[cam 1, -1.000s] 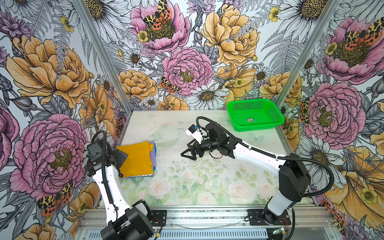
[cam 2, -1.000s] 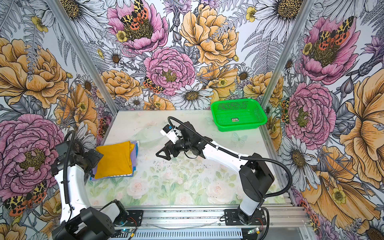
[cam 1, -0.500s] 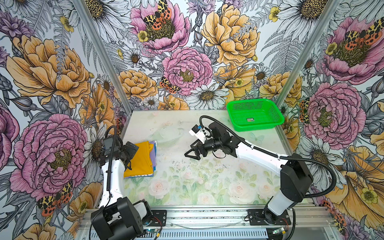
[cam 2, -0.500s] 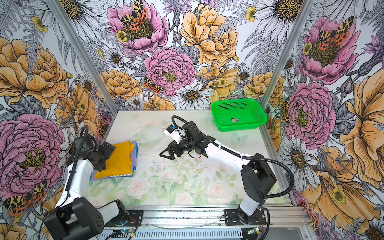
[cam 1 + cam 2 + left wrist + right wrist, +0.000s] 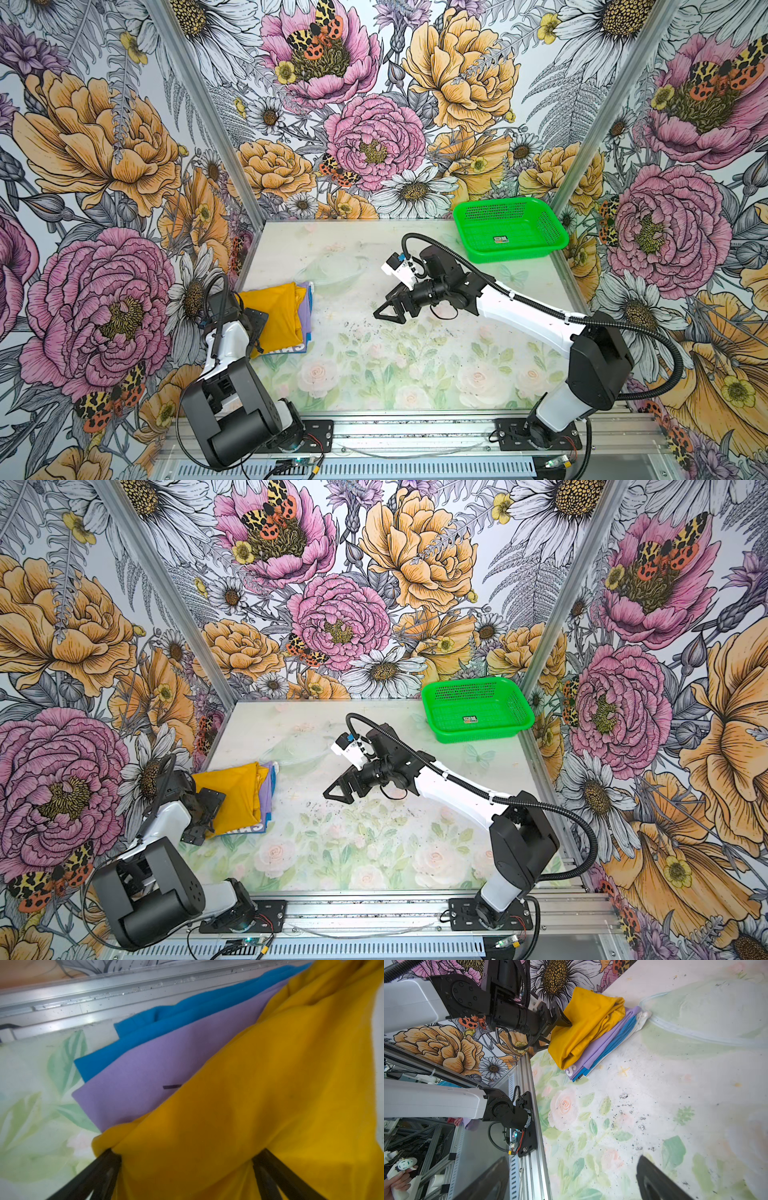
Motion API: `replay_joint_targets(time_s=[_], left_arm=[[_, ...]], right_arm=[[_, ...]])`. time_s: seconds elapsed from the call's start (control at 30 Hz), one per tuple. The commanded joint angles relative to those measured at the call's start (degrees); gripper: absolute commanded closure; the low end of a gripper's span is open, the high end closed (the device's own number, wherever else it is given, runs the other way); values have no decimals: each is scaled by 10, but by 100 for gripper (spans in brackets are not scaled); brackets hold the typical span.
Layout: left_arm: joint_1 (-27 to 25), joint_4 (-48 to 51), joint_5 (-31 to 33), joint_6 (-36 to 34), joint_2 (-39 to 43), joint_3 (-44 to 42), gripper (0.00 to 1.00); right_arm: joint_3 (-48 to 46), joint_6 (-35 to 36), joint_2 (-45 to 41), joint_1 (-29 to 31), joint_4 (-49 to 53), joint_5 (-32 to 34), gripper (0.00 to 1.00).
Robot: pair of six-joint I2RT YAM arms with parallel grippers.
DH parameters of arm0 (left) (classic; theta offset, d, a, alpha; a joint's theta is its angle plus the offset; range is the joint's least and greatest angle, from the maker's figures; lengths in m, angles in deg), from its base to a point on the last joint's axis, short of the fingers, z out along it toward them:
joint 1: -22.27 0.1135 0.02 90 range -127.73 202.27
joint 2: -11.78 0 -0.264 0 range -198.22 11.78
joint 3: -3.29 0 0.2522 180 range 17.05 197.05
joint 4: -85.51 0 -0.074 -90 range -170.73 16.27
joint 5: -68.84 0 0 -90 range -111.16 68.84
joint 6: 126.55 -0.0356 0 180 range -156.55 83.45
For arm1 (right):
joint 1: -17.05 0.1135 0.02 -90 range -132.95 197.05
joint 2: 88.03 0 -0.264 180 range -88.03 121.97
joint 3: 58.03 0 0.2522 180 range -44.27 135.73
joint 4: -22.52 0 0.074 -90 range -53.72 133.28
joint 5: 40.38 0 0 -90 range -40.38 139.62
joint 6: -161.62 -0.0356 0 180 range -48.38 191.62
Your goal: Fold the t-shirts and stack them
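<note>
The left gripper (image 5: 187,1155) stands with its jaws spread wide. The edge of the mustard-yellow t-shirt (image 5: 270,1084) bunches between its two fingers, touching them but not pinched. This shirt tops one pile at the left middle of both top views, against the table's left edge. In the right wrist view the pile shows four layers: yellow on top, then the lavender t-shirt (image 5: 604,1043) with white letters at its corner, then a blue cloth (image 5: 616,1040), then a white cloth (image 5: 642,1018) peeping out at the bottom. In a top view the left arm's wrist covers the pile's left side.

The right gripper (image 5: 388,312), near the frame's centre, also has its jaws apart and grips nothing. It hangs over the bare table (image 5: 415,365), well apart from the pile.

One green basket (image 5: 519,254) sits at the table's upper right corner, with one small label (image 5: 500,239) on its floor.
</note>
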Motion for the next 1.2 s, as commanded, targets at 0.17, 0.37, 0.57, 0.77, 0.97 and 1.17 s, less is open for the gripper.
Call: replay_joint_targets(time_s=[0.17,0.37,0.57,0.77,0.97,1.17], left_arm=[[-17,-13,-15,-107,36,111,1],[-33,4,-55,-111,11,142,1],[-35,-24,-82,-99,-15,142,1],[-56,-95,-71,-72,-121,157,1],[-68,-195,-58,-57,-245,181,1],[-86,-168,-42,-85,-180,202,1]], right_arm=[[7,-8,-31,1,18,18,4],[24,-9,-28,3,32,18,4],[30,-7,-25,5,36,19,4],[40,-7,-14,9,41,28,4],[26,-8,-20,14,41,46,4],[8,-7,-38,18,41,63,4]])
